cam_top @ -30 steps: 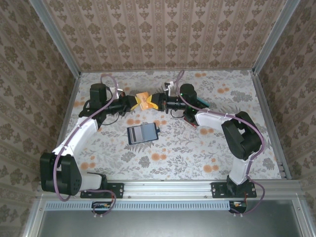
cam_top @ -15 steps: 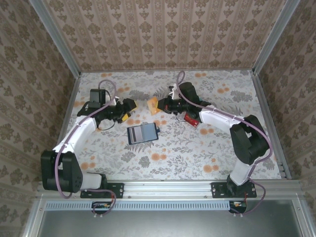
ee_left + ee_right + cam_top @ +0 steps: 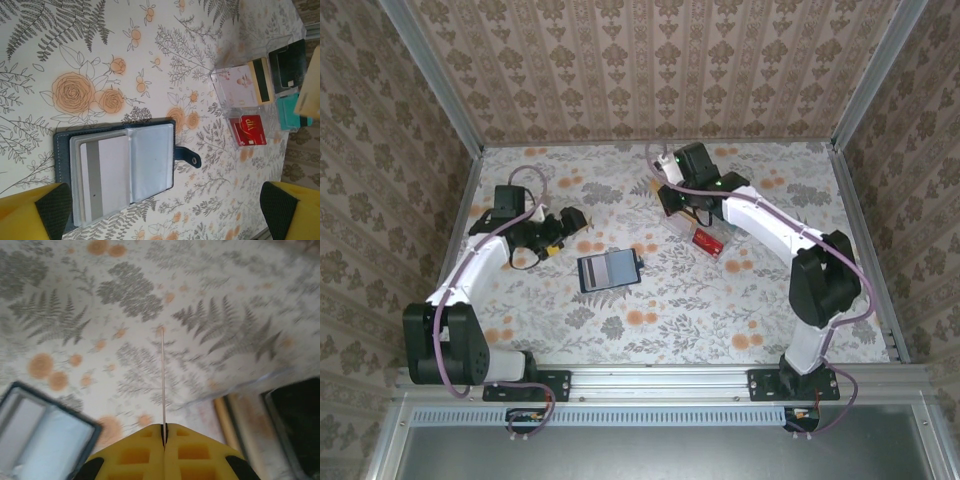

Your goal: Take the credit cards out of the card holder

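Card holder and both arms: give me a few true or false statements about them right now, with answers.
1. The card holder lies open on the table. True.
2. The left gripper has its jaws clamped on a card. False: they stand wide open and empty.
3. The right gripper has its jaws shut on a thin credit card, seen edge-on. True.
4. The red card sits inside the card holder. False: it sits in the clear tray.

The small dark navy folding card holder (image 3: 609, 270) lies open and flat at the centre of the top view, grey-blue slots up, closing tab pointing right. A whitish grey-striped card (image 3: 97, 180) sits tucked inside it. A thin tan credit card (image 3: 163, 380) stands edge-on at the middle of the right wrist view, pinched in the right gripper (image 3: 163, 426).
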Motion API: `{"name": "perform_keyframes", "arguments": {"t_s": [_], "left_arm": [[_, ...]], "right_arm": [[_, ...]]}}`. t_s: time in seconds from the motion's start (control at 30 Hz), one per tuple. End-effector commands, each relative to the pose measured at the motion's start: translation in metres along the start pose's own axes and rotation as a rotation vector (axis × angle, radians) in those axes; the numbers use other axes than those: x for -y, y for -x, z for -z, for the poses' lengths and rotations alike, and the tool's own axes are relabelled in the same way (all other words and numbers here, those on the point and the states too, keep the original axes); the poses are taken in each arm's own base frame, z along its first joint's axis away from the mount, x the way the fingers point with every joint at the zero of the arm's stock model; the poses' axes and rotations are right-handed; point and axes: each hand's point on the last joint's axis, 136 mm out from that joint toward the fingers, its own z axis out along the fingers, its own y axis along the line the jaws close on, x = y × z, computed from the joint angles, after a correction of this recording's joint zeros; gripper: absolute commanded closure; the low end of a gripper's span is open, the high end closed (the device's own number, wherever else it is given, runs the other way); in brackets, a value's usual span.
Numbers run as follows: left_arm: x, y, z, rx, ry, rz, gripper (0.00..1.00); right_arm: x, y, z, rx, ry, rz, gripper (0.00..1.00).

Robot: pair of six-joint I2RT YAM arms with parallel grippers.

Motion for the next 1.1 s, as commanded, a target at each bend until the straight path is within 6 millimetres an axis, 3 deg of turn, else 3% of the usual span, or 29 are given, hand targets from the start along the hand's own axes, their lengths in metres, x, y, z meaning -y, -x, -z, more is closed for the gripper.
{"name": "perform_keyframes", "arguments": {"t_s": [0.0, 0.57, 0.83, 1.07], "left_arm": [[-0.006, -0.007, 0.003, -0.009, 0.013, -0.018, 0.0], [-0.015, -0.01, -0.001, -0.026, 0.017, 0.009, 0.0], [-0.017, -0.01, -0.003, -0.031, 0.009, 0.02, 0.0], [-0.02, -0.013, -0.005, -0.04, 0.014, 0.024, 0.0]], "right_arm": [[0.028, -0.027, -0.014, -0.167, -0.1, 0.206, 1.0], [0.062, -0.061, -0.039, -0.32, -0.137, 0.329, 1.0], [0.057, -0.067, -0.045, -0.323, -0.082, 0.34, 1.0], [0.066, -0.073, -0.05, -0.34, -0.114, 0.331, 0.95]]}}
